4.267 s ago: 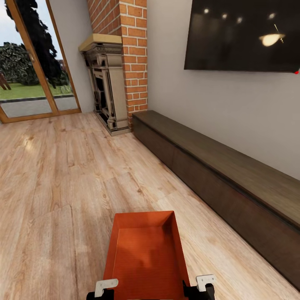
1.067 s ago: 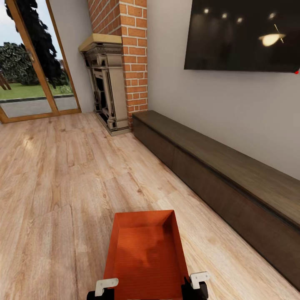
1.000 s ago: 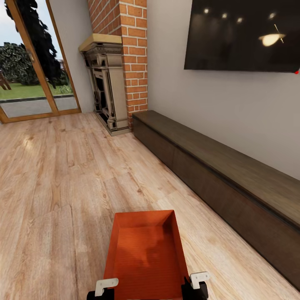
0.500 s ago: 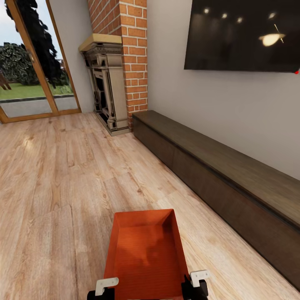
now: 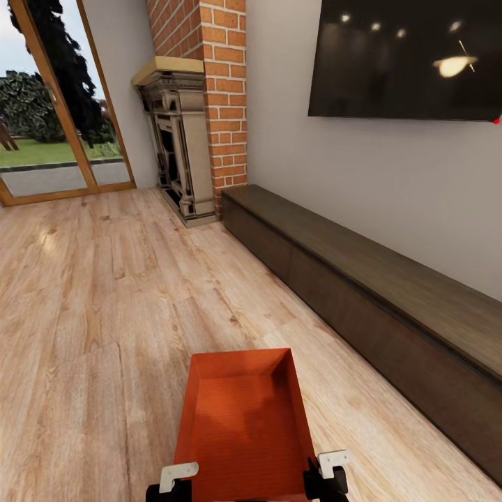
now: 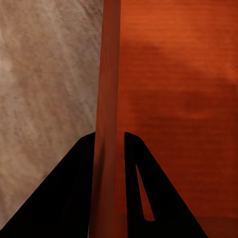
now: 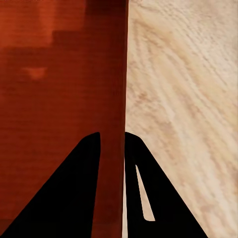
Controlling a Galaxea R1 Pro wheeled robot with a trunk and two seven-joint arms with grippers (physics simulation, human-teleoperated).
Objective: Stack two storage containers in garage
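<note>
Where the two dark fingers of the left gripper (image 6: 110,163) straddle a thin orange-red wall, the jaws are seen narrowed onto that wall, one finger on each face. The right gripper (image 7: 112,163) is likewise closed on the opposite wall, a finger on either side. Both walls belong to one storage container (image 5: 244,425), which is shown at the lower centre of the head view, open top upward and empty, with a gripper at each near corner. Whether the container rests on the boards or is lifted clear of them cannot be told.

Beyond the container, the light wood plank floor (image 5: 97,307) extends toward the glass doors (image 5: 49,132) at the upper left. A brick fireplace (image 5: 188,139) stands at the upper centre, a long dark cabinet (image 5: 362,293) runs along the right, and a black TV (image 5: 411,59) is mounted above it.

Progress is judged as early: one container is gripped in the living room. Transport to the garage, placement, retrieval of the other container and stacking are all judged outstanding.
</note>
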